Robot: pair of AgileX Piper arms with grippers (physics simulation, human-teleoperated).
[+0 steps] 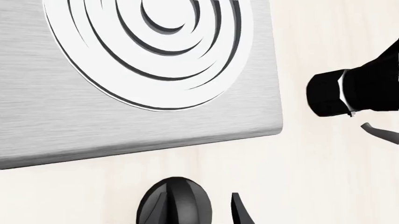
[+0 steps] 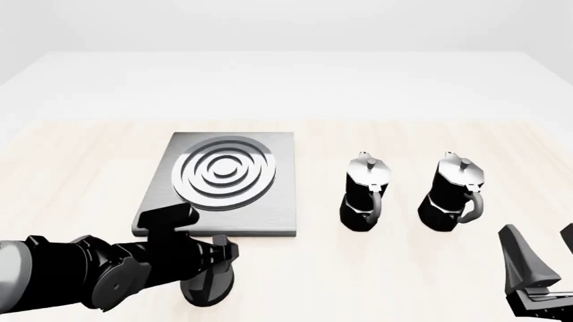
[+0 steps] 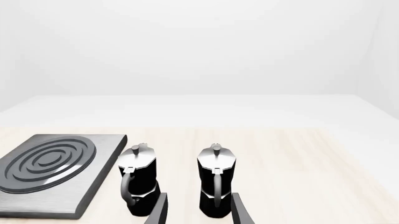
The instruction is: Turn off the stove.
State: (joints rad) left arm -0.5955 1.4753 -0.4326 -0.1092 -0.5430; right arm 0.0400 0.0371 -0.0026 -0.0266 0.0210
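The stove is a flat grey metal slab with a silver ring burner, left of centre on the table. Its round black knob lies on the table just in front of the slab. My left gripper hovers right over the knob, fingers spread. In the left wrist view the knob sits at the fingers, close to the slab's front edge. My right gripper is open and empty at the front right, far from the stove; its fingers point at the pots.
Two black moka pots stand upright to the right of the stove, in front of my right gripper. One pot also shows in the left wrist view, beside the slab.
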